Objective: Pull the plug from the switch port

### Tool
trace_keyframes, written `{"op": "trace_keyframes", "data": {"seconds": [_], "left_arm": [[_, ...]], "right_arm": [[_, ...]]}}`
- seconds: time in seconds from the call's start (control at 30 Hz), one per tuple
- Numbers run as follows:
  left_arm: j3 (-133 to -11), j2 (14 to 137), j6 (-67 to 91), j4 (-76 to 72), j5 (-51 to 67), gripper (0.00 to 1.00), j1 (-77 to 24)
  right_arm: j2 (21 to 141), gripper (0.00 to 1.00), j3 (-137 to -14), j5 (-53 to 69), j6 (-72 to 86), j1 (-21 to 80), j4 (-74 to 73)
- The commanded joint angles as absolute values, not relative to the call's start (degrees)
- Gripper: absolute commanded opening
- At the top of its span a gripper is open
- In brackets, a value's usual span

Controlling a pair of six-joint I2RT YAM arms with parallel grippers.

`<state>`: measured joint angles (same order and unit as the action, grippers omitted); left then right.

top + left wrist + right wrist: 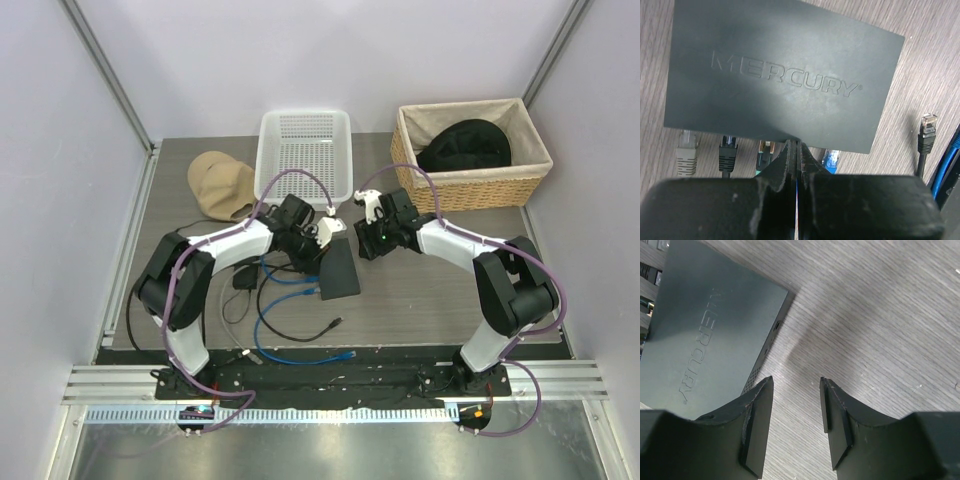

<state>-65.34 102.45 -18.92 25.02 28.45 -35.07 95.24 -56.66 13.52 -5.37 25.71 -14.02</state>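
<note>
White-and-black arms (pixel 225 240) carry purple cables (pixel 290 173); the scuffed black fingers (pixel 757 410) are perhaps rubber.

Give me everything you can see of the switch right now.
The switch is a flat matte-black rectangular box, plastic by its look, with MERCURY embossed on top and small openings on one long side. It lies flat on the wood-grain table. Along one long edge sit a grey plug, a black plug, a part-hidden third plug and a blue plug. The left gripper, jaws shut, is at that edge; contact unclear.
</note>
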Motion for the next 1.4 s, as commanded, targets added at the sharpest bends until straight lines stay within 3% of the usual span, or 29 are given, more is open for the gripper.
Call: {"op": "trace_keyframes", "data": {"seconds": [0.0, 0.47, 0.8, 0.93, 1.07, 1.23, 1.37], "left_arm": [[-67.4, 102.1, -20.0, 25.7, 28.6, 0.0, -35.8], [-74.4, 108.4, -19.7, 25.8, 29.9, 0.0, -37.5], [-74.4, 97.9, -17.8, 25.2, 29.3, 0.01, -35.3], [-73.6, 93.9, -15.9, 26.5, 28.9, 0.14, -32.2], [-69.6, 89.9, -20.9, 29.4, 32.9, 0.31, -29.6], [-67.4, 89.7, -38.8, 41.9, 38.0, 0.3, -29.3], [-68.6, 90.0, -46.5, 51.7, 32.4, 0.29, -29.9]], "right_arm": [[92.4, 0.5, -56.2, 14.0, -4.1, 25.4, -11.0], [91.1, 0.5, -54.8, 13.7, -4.2, 24.0, -11.5], [91.1, 0.5, -55.8, 15.5, -4.7, 23.6, -10.7], [91.1, 0.5, -58.0, 19.6, -7.8, 23.7, -11.8], [90.4, 0.56, -59.2, 22.3, -13.3, 25.1, -13.3], [91.1, 0.57, -58.5, 21.7, -11.8, 25.5, -13.0], [90.9, 0.57, -59.0, 21.8, -12.1, 25.5, -13.7]]}}
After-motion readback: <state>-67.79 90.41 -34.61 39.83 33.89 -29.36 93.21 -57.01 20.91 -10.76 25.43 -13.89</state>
